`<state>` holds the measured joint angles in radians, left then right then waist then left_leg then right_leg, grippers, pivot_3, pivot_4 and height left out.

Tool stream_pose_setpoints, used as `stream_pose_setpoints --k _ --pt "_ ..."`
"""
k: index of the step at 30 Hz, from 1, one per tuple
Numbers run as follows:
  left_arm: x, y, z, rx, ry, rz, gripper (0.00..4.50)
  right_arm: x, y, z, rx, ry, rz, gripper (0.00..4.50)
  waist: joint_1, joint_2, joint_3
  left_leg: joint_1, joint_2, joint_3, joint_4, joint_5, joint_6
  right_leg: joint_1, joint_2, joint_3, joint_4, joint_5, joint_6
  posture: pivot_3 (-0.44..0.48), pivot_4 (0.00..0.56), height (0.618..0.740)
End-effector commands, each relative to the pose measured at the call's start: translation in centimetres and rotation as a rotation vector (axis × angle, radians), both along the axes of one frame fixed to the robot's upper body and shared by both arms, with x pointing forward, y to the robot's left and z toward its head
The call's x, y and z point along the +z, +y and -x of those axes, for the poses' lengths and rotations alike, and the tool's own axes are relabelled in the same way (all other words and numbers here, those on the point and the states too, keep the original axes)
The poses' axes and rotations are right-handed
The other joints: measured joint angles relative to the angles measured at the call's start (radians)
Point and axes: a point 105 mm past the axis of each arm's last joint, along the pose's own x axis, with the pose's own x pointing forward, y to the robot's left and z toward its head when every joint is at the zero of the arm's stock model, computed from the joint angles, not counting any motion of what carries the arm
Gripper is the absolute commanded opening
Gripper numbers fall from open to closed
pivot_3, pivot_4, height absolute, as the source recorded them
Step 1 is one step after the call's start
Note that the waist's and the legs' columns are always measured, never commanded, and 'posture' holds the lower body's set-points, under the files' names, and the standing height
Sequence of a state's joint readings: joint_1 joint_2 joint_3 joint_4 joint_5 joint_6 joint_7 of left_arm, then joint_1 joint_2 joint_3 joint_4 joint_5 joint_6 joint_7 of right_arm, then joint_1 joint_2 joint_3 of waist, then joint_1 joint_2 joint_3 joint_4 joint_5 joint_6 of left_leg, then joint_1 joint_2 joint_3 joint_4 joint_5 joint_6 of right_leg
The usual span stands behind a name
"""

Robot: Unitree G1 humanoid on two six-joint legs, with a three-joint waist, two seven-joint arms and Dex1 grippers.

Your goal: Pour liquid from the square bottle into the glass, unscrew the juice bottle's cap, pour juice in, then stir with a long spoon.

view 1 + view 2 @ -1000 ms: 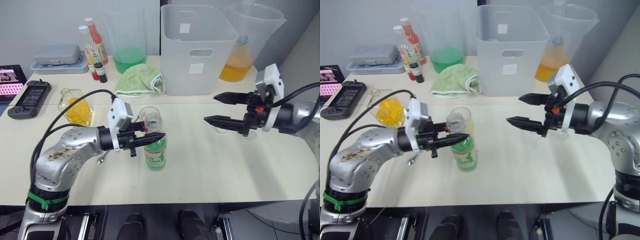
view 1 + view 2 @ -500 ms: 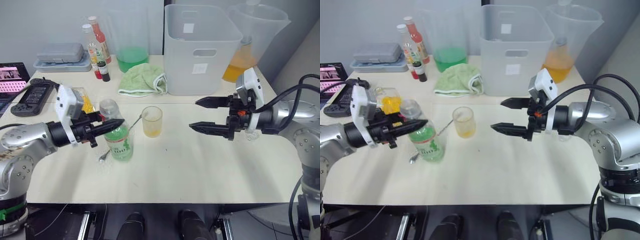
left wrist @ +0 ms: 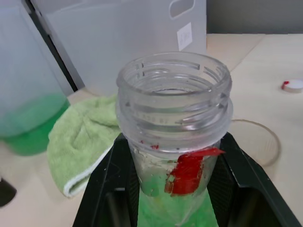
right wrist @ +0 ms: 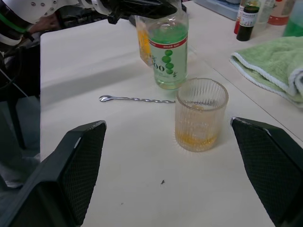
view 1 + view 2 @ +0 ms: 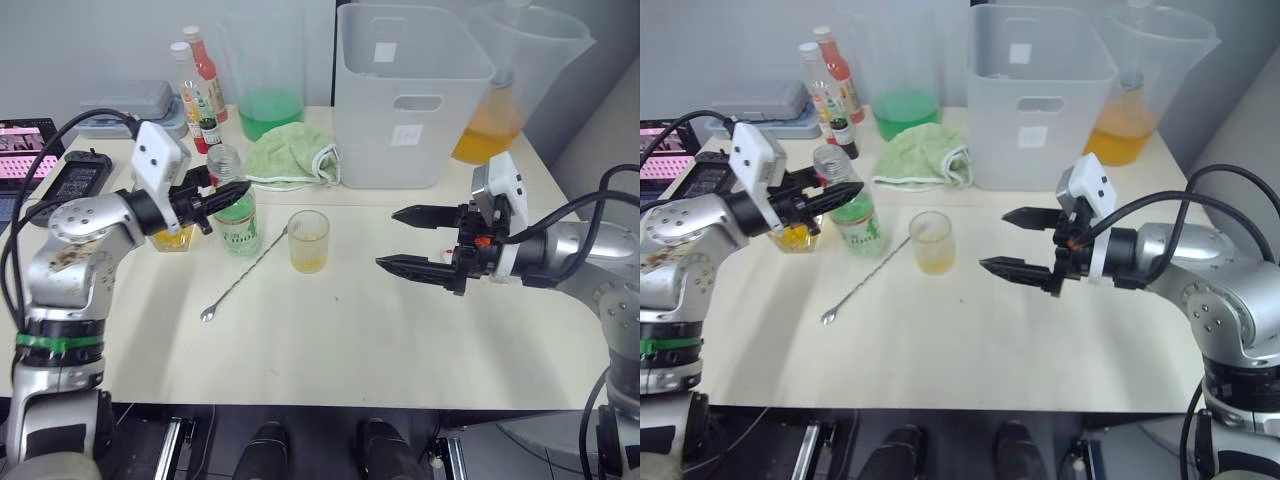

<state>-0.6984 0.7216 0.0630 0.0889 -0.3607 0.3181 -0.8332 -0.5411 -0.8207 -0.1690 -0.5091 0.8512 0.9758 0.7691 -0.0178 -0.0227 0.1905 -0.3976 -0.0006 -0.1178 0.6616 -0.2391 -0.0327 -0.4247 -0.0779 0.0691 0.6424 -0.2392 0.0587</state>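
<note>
The juice bottle stands upright left of the glass, uncapped, with green liquid filling most of its body. My left gripper is shut on its neck below the open mouth. The glass stands mid-table and holds a little yellow-orange liquid. The long spoon lies flat on the table, running diagonally from the glass toward the front left. The square bottle, with yellow contents, stands behind my left arm. The juice bottle's cap lies on the table. My right gripper hovers open to the right of the glass, holding nothing.
A white bin stands at the back centre, with a pitcher of green liquid to its left and one of orange liquid to its right. A green towel, sauce bottles and a handheld device sit at the back left.
My left gripper has carried the juice bottle from in front of the glass to the back left. The right gripper has stayed open, shifting slightly. The camera view has shifted.
</note>
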Motion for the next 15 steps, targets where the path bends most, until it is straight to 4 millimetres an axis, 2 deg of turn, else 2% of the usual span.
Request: stream_pose_setpoints --k 1,7,10,15 --pt "1.8 0.1 -1.3 0.044 -0.140 -0.051 1.52 1.1 -0.2 0.8 -0.025 -0.053 -0.011 4.48 -0.003 0.000 0.000 0.000 0.000 0.000 0.000 0.000 0.000 0.000 0.000 0.000 0.001 0.000 0.000 0.000 0.150 0.740" --pt "2.8 -1.2 -3.6 0.078 -0.287 -0.114 1.52 1.0 -0.3 1.4 -0.075 -0.060 -0.031 4.48 0.001 0.000 0.000 0.000 0.000 0.000 0.000 0.000 0.000 0.000 0.000 0.000 0.002 0.000 0.000 0.000 0.150 0.740" --pt "2.4 -2.0 -4.4 0.071 -0.342 -0.178 1.52 0.9 -0.2 1.6 -0.099 -0.060 -0.043 4.48 0.004 -0.001 0.000 0.000 0.000 0.000 0.000 0.000 0.000 0.000 0.000 0.000 0.001 0.000 0.000 0.000 0.150 0.740" --pt "2.1 -2.4 -5.1 0.069 -0.390 -0.169 1.52 0.6 0.2 2.4 -0.101 -0.050 -0.055 4.48 0.001 -0.001 0.000 -0.001 -0.001 0.000 0.000 0.000 0.000 0.000 -0.001 0.000 0.001 0.000 0.000 0.000 0.150 0.740"
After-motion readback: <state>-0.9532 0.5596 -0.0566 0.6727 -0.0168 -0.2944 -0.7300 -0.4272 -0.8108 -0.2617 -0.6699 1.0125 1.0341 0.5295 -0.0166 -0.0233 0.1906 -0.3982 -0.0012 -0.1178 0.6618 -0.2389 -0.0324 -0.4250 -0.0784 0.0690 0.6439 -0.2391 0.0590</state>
